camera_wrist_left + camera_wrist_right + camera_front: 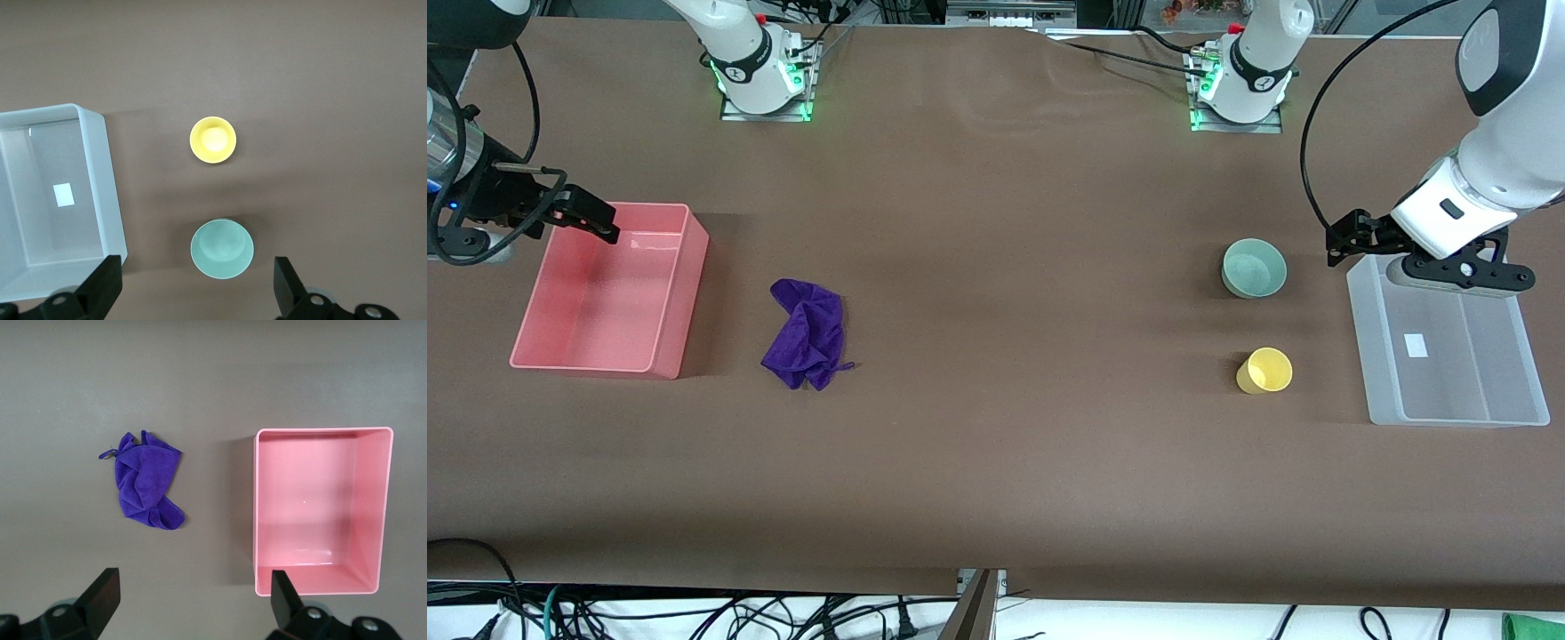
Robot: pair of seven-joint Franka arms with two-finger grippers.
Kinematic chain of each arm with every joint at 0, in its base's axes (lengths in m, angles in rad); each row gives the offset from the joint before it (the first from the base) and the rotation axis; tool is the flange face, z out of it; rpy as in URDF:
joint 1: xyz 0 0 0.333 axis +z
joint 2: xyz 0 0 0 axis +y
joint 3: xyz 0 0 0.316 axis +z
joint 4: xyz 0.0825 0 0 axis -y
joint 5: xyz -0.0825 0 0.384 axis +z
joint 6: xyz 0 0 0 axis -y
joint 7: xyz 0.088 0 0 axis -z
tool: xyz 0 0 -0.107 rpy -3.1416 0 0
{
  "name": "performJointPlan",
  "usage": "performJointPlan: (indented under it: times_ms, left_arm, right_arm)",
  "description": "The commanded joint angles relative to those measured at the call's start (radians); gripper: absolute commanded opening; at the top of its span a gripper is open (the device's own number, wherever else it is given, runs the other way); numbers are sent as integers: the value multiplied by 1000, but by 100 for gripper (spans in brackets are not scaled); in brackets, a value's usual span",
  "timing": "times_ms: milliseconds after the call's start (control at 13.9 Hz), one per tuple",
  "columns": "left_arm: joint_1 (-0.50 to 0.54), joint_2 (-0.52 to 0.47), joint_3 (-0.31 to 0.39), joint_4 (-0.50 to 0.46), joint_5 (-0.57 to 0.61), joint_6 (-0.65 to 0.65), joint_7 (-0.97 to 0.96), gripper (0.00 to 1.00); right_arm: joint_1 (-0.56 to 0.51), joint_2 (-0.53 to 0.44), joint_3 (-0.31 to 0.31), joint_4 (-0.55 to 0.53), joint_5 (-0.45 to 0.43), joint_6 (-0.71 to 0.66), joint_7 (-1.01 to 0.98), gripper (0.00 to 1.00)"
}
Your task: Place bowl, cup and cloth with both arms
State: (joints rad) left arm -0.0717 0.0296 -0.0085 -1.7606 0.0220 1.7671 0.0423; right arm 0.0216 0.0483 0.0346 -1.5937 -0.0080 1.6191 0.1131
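The pale teal bowl stands upright on the table toward the left arm's end. The yellow cup stands upright nearer to the front camera than the bowl. The purple cloth lies crumpled beside the pink bin. My left gripper is open and empty, up in the air between the bowl and the clear bin. The left wrist view shows the bowl and the cup below that gripper. My right gripper is open and empty over the pink bin's edge. The right wrist view shows the cloth and that gripper.
An empty pink bin stands at the right arm's end of the table, also in the right wrist view. An empty clear plastic bin stands at the left arm's end, also in the left wrist view. Brown tabletop lies between cloth and bowl.
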Motion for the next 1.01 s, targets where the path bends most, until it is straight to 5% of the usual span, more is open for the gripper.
performJointPlan:
  times_ms: [0, 936]
  left_arm:
    - [-2, -13, 1, -8, -13, -17, -15, 100]
    - [-2, -7, 1, -8, -10, -38, -16, 100]
  right_arm:
    - [-3, 10, -2, 24, 6, -16, -13, 100]
    - [-2, 10, -1, 24, 13, -10, -10, 100]
